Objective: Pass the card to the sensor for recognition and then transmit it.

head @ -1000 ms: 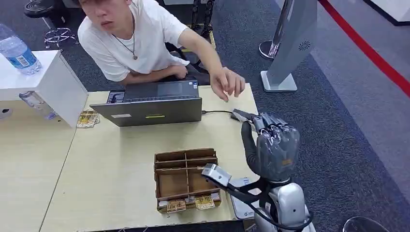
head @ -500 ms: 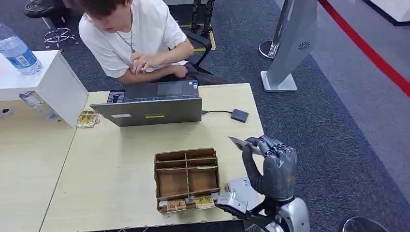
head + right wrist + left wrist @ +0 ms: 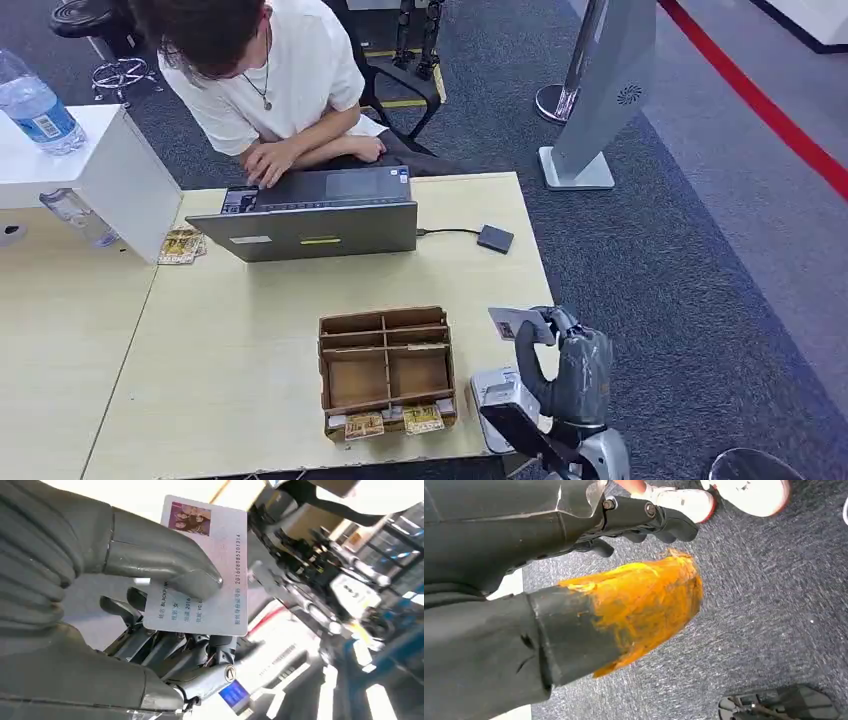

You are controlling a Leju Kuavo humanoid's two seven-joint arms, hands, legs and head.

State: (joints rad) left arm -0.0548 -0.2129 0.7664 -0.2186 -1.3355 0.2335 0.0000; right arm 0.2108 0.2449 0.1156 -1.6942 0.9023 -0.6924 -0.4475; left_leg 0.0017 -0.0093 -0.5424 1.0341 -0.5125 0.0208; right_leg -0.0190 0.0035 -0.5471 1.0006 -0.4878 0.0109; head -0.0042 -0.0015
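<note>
1. Holding a pale rectangular plastic ID card with a small photo in one corner point(image 3: 512, 322), the right robot hand point(image 3: 568, 362) is raised well above the near right corner of the light wooden table point(image 3: 250, 330); the right wrist view shows the thumb point(image 3: 165, 562) pressing the card point(image 3: 202, 567) against the fingers behind it.
2. A second ago that hand was reaching far forward, close to the small dark square sensor pad on its cable point(image 3: 495, 238); now it has drawn back toward the robot's body, and the sensor lies well apart from the card.
3. The person in the white T-shirt point(image 3: 270, 70), who had an arm stretched toward the sensor, now has both hands at the grey laptop point(image 3: 315, 215).
4. I judge the scan step over and the handover still to come.
5. The left robot hand point(image 3: 644, 522) hangs over grey carpet; its fingers are open.
6. The brown cardboard divided tray point(image 3: 385, 370) stands just left of the card.
</note>
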